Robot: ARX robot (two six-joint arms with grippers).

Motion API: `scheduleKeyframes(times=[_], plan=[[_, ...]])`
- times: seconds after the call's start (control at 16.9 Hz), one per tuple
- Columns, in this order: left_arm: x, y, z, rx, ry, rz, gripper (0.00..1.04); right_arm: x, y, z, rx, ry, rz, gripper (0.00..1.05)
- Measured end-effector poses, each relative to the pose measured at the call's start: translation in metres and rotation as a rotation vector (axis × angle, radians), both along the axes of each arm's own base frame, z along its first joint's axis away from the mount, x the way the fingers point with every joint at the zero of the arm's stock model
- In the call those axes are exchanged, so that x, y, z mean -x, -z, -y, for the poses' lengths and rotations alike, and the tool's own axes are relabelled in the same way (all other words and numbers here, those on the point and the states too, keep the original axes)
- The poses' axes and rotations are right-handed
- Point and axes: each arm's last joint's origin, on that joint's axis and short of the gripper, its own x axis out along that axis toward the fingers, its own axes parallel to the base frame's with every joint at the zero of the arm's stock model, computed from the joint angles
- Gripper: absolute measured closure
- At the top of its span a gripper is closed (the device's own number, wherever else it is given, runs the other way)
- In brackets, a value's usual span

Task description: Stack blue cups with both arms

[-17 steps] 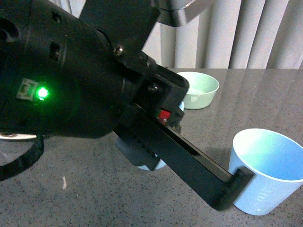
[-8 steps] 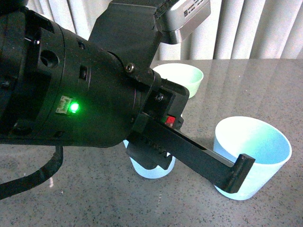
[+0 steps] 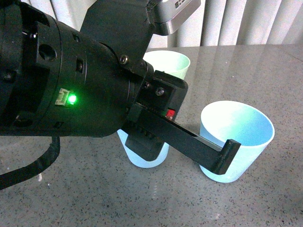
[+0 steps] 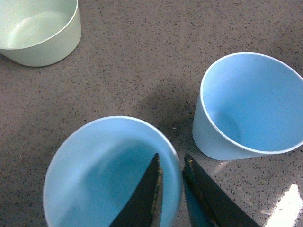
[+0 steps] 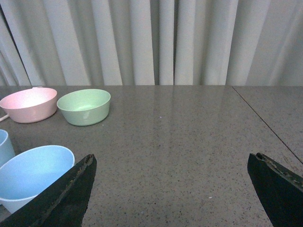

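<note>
Two light blue cups stand upright side by side. My left gripper (image 4: 171, 163) is shut on the rim of the nearer blue cup (image 4: 102, 177), with one finger inside and one outside. The second blue cup (image 4: 251, 106) stands free close beside it. In the front view my left arm (image 3: 71, 85) fills the left side and hides most of the held cup (image 3: 142, 158). The free cup (image 3: 236, 135) is to its right. My right gripper (image 5: 171, 158) is wide open and empty above the table, with the free cup (image 5: 33, 172) to its left.
A green bowl (image 3: 168, 64) stands behind the cups and also shows in the left wrist view (image 4: 38, 28) and the right wrist view (image 5: 85, 106). A pink bowl (image 5: 27, 104) sits beside it. Grey speckled table (image 5: 189, 132); curtains behind.
The cups and the green bowl have shifted left in the front view. More of the held cup shows beneath my left arm, and the two cups look closer together.
</note>
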Motion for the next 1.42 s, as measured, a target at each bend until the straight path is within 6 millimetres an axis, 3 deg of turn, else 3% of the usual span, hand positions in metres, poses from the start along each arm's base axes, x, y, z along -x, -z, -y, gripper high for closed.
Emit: scheduleKeyframes(times=[0.06, 0.36, 0.53, 0.83, 0.95, 1.18, 1.3, 1.42], plan=[[0.0, 0.0, 0.0, 0.0, 0.0, -0.001, 0.81, 0.0, 0.0, 0.0, 0.0, 0.0, 0.0, 0.07], [0.001, -0.003, 0.0, 0.005, 0.012, -0.009, 0.34, 0.0, 0.0, 0.0, 0.0, 0.0, 0.0, 0.07], [0.001, -0.016, -0.002, 0.038, 0.011, 0.01, 0.05, 0.0, 0.0, 0.0, 0.0, 0.0, 0.0, 0.07], [-0.019, -0.034, -0.018, 0.126, -0.083, 0.076, 0.07, 0.0, 0.0, 0.0, 0.0, 0.0, 0.0, 0.07], [-0.034, -0.041, -0.036, 0.179, -0.173, 0.091, 0.07, 0.0, 0.0, 0.0, 0.0, 0.0, 0.0, 0.07], [-0.06, -0.053, -0.093, 0.283, -0.395, 0.131, 0.07, 0.0, 0.0, 0.0, 0.0, 0.0, 0.0, 0.07], [-0.041, -0.072, -0.122, 0.352, -0.412, 0.216, 0.07, 0.0, 0.0, 0.0, 0.0, 0.0, 0.0, 0.07], [-0.01, -0.098, -0.155, 0.392, -0.46, 0.358, 0.07, 0.0, 0.0, 0.0, 0.0, 0.0, 0.0, 0.07]])
